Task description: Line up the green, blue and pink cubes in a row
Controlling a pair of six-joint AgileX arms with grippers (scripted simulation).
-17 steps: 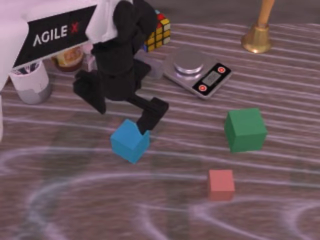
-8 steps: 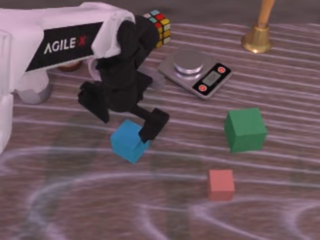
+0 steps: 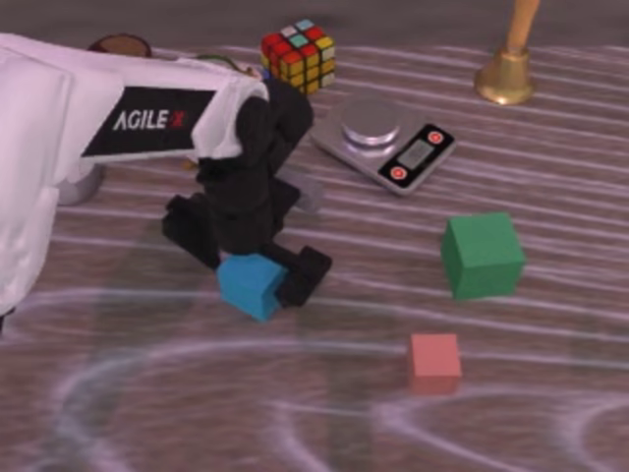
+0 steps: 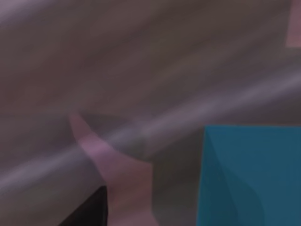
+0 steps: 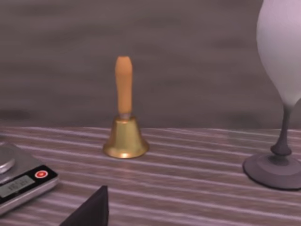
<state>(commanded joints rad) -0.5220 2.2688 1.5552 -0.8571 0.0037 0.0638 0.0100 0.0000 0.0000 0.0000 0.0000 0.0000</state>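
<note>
The blue cube (image 3: 249, 286) sits on the table left of centre, turned at an angle. My left gripper (image 3: 249, 256) is low over it and open, one black finger (image 3: 191, 229) on the cube's far left and the other (image 3: 305, 272) at its right. In the left wrist view the blue cube (image 4: 251, 176) fills the near corner beside one fingertip (image 4: 91, 212). The green cube (image 3: 482, 255) stands at the right. The pink cube (image 3: 434, 359) lies in front of it. My right arm is outside the top view; its wrist view shows one fingertip (image 5: 91, 209) set off to the side.
A multicoloured puzzle cube (image 3: 298, 54), a kitchen scale (image 3: 389, 143) and a brass bell (image 3: 507, 74) stand along the back. A grey cup (image 3: 81, 182) is partly hidden under my left arm. The right wrist view shows a white vase (image 5: 282, 94).
My left gripper has come down and slightly forward, so its fingers now straddle the blue cube. The cubes have stayed where they were.
</note>
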